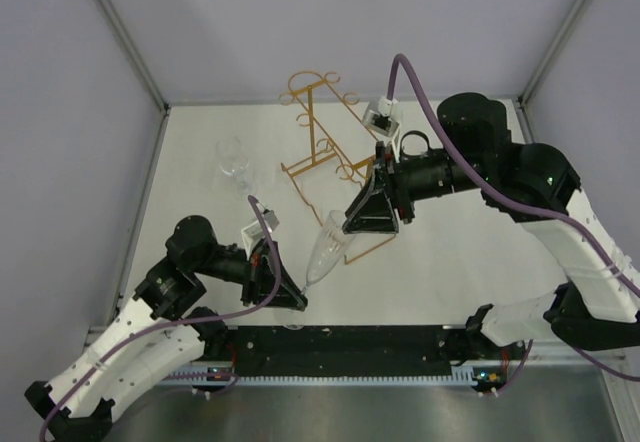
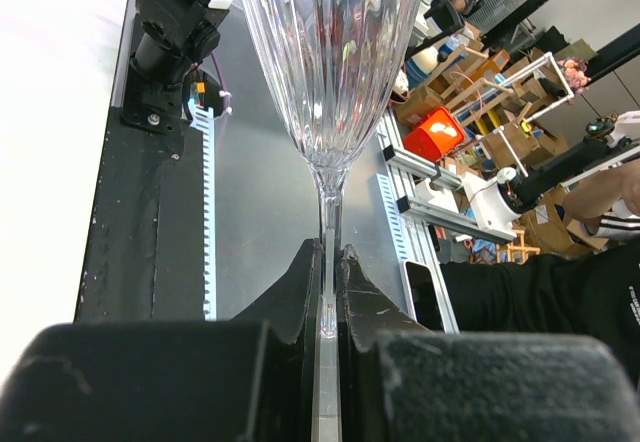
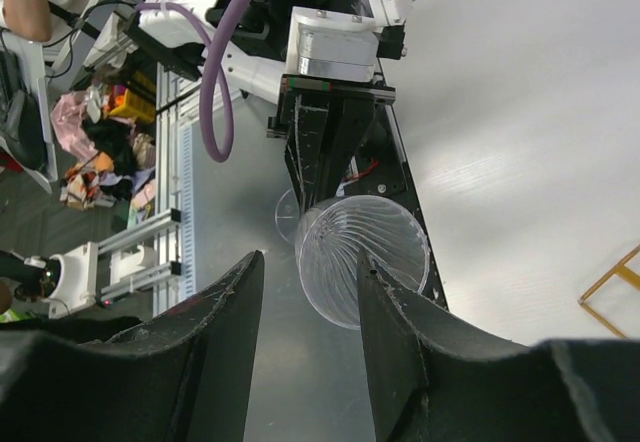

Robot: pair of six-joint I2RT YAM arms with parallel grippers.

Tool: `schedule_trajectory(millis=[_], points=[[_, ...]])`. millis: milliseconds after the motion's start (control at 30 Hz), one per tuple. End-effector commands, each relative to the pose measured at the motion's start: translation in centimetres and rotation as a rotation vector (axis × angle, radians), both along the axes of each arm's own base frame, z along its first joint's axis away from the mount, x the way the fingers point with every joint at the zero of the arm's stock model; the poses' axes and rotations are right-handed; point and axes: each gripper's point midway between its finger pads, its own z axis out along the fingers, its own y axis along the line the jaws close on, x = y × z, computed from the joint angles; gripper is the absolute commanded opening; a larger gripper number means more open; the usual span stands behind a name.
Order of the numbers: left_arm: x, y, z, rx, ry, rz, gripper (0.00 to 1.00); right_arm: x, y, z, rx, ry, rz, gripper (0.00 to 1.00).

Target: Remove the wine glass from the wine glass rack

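Note:
The wine glass (image 1: pixel 325 245), clear and ribbed, is tilted above the table's front, off the gold wire wine glass rack (image 1: pixel 322 140), its mouth toward the rack. My left gripper (image 1: pixel 290 297) is shut on its thin stem (image 2: pixel 328 232), and the bowl (image 2: pixel 330 52) rises just beyond the fingertips. My right gripper (image 1: pixel 352 228) is open and empty, its tips just past the glass's rim. In the right wrist view the open mouth of the bowl (image 3: pixel 350 262) shows between and beyond the fingers (image 3: pixel 395 332). A corner of the rack (image 3: pixel 610 284) shows at the right edge.
A second clear stemmed glass (image 1: pixel 234 163) lies on the white table left of the rack. Grey walls enclose the table at the back and sides. The black arm mounting rail (image 1: pixel 340 347) runs along the front edge.

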Motion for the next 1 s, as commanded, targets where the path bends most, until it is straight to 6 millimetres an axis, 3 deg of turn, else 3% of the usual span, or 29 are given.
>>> schedule_trajectory(millis=[0,467,633,833,967], points=[[-0.2,0.0,0.9,-0.033,-0.053,-0.021,0.0,0.1,0.7,0.4,0.035,-0.003,0.034,0.41],[0.1,-0.2,1.1,-0.032,-0.062,-0.019,0.0,-0.8,0.5,-0.3,0.032,0.011,0.085,0.37],[0.3,-0.3,1.2,-0.03,-0.061,-0.019,0.0,-1.1,0.5,-0.5,0.033,0.017,0.101,0.25],[0.3,-0.3,1.6,-0.034,-0.069,-0.02,0.0,-1.2,0.5,-0.7,0.03,0.015,0.107,0.0],[0.3,-0.3,1.4,-0.029,-0.069,-0.021,0.06,-1.2,0.4,-0.9,0.027,0.014,0.108,0.0]])
